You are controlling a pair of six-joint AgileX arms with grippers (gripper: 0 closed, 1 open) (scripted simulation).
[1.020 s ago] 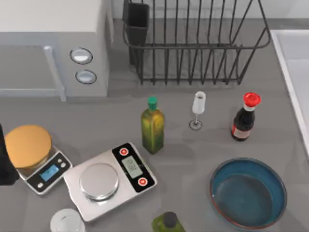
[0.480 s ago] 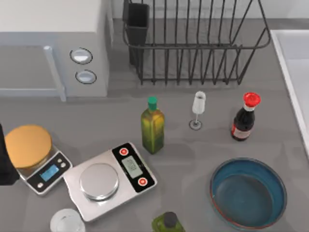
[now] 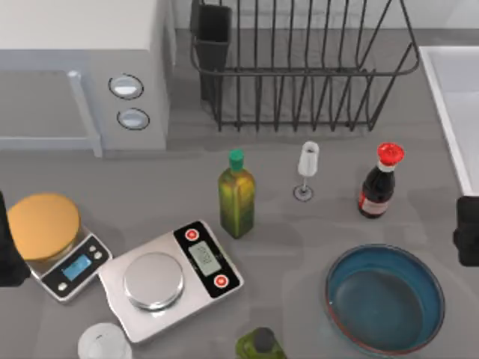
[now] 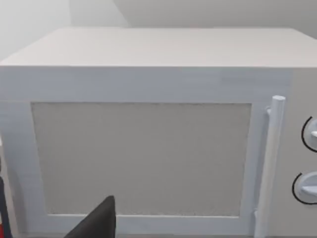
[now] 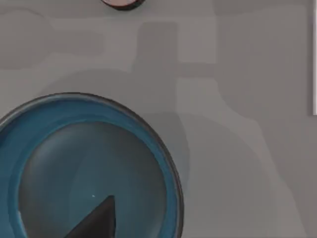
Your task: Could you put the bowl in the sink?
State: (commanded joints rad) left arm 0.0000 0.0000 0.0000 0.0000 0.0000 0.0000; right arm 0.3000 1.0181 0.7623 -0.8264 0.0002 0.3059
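Blue-glazed bowl (image 3: pixel 385 299) sitting on the grey table (image 3: pixel 299 232) at near right, white sink (image 3: pixel 458 105) at far right edge, right pincer (image 3: pixel 467 230) at the table's right edge just beside the bowl, touching nothing, opening impossible to tell, left arm (image 3: pixel 9 250) parked at left edge

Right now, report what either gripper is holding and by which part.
Nothing is held. The bowl sits free on the table. The right gripper is at the table's right edge beside it; the left arm is parked at the left edge.
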